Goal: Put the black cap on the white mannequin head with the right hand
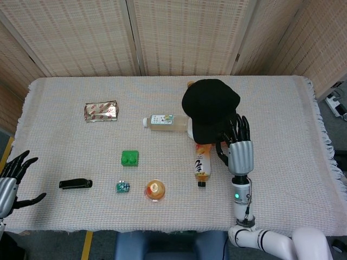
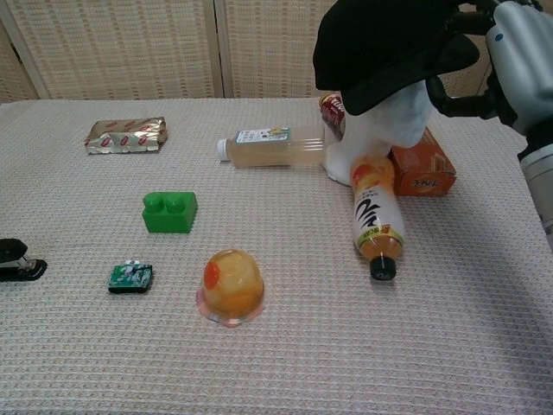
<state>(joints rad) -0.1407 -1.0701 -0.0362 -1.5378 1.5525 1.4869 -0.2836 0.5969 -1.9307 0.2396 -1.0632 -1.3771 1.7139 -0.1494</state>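
Note:
The black cap (image 1: 210, 105) (image 2: 380, 43) sits on the white mannequin head (image 2: 393, 117) and is pulled low, so only the chin and neck show in the chest view. From the head view the cap hides the head. My right hand (image 1: 238, 149) (image 2: 518, 52) is at the cap's right front edge. Its fingers lie on top of the brim and the thumb reaches under it, so the brim is between them. My left hand (image 1: 13, 181) hangs off the table's near left corner, fingers spread, holding nothing.
An orange tea bottle (image 1: 201, 162) lies against the mannequin's base, a clear bottle (image 1: 162, 122) to its left, an orange box (image 2: 421, 169) to its right. Further left are a green brick (image 1: 129, 157), a jelly cup (image 1: 155, 189), a black stapler (image 1: 75, 183) and a foil packet (image 1: 101, 110).

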